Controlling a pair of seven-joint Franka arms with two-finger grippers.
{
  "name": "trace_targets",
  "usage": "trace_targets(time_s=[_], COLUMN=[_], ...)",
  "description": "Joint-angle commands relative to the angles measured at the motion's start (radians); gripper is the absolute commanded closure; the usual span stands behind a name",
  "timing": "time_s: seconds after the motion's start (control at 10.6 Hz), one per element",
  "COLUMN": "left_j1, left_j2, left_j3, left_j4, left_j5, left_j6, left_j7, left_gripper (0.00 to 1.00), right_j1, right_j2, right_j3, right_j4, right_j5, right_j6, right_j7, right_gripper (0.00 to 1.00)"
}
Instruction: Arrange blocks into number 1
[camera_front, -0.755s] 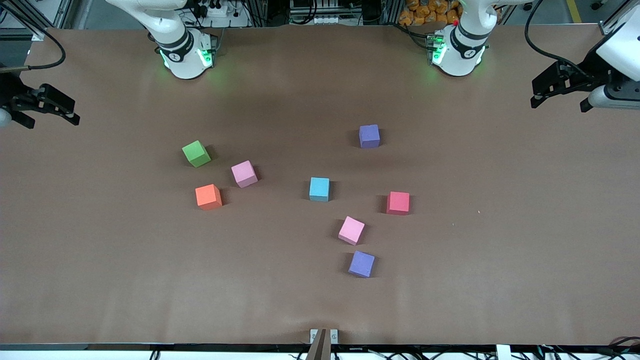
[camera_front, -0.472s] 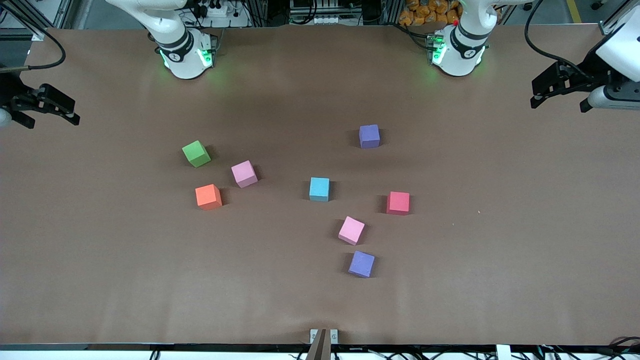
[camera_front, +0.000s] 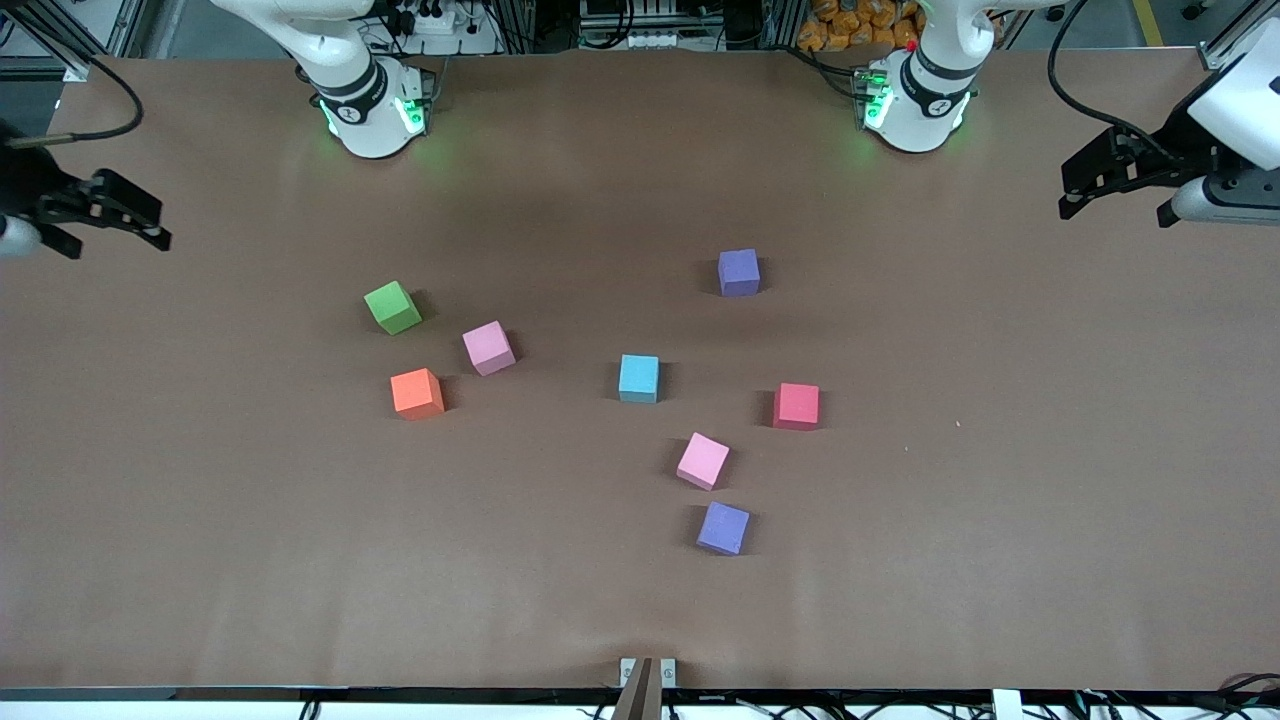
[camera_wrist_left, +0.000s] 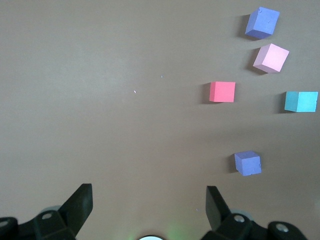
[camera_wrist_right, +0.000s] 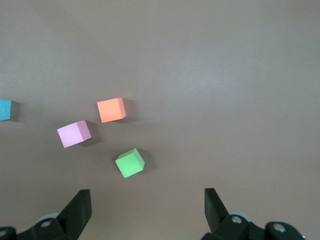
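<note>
Eight blocks lie scattered on the brown counter (camera_front: 200, 560), none touching another: two purple, two pink, and one each of red, light blue, orange and green. Nearest the front camera is a purple block (camera_front: 723, 528), with a pink block (camera_front: 703, 461) just beside it, a little farther off and turned at an angle. Next come the red block (camera_front: 797, 406) toward the left arm's end, the blue block (camera_front: 639, 379) near the middle, and the orange block (camera_front: 417, 393) toward the right arm's end. The second pink block (camera_front: 489, 348) sits near the orange one, and the green block (camera_front: 392, 307) is a bit farther from the camera, turned cornerwise. Farthest of all is the second purple block (camera_front: 739, 273), well apart from the others. Nothing stands between the blocks; the counter around them is bare paper. The left gripper (camera_front: 1118, 192) hangs over the left arm's end of the counter, fingers (camera_wrist_left: 82, 205) spread wide and holding nothing, well away from the blocks. The right gripper (camera_front: 112, 215) hangs over the right arm's end, its fingers (camera_wrist_right: 80, 209) likewise released and empty. At the counter's top edge stand the two white arm bases, lit green.
</note>
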Motion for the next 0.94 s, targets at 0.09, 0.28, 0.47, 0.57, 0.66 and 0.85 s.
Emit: trace_targets(time_s=[0.09, 0.28, 0.47, 0.57, 0.66, 0.85], left_j1=[-0.003, -0.033, -0.086, -0.121, -0.148, -0.211], left_j2=[0.092, 0.195, 0.291, 0.333, 0.374, 0.454], left_j3=[-0.019, -0.032, -0.033, -0.032, -0.033, -0.032], left_j4=[0.01, 0.009, 0.007, 0.003, 0.001, 0.001], left_j5=[0.013, 0.014, 0.017, 0.017, 0.019, 0.02], left_j6=[-0.012, 0.019, 0.088, 0.134, 0.183, 0.264], left_j7=[-0.031, -0.035, -0.099, -0.144, -0.178, -0.29], left_gripper=[0.0, 0.0, 0.0, 0.0, 0.0, 0.0], right_j1=[0.115, 0.198, 0.269, 0.309, 0.324, 0.378], right_j2=[0.095, 0.182, 0.281, 0.312, 0.341, 0.411], right_j3=[0.003, 0.003, 0.003, 0.003, 0.003, 0.003], right_j4=[-0.018, -0.032, -0.047, -0.071, -0.096, -0.108], right_j5=[0.01, 0.01, 0.01, 0.01, 0.01, 0.01], right_j6=[0.066, 0.118, 0.162, 0.213, 0.263, 0.314], right_j7=[0.131, 0.133, 0.13, 0.135, 0.135, 0.133], right_gripper=[0.0, 0.0, 0.0, 0.0, 0.0, 0.0])
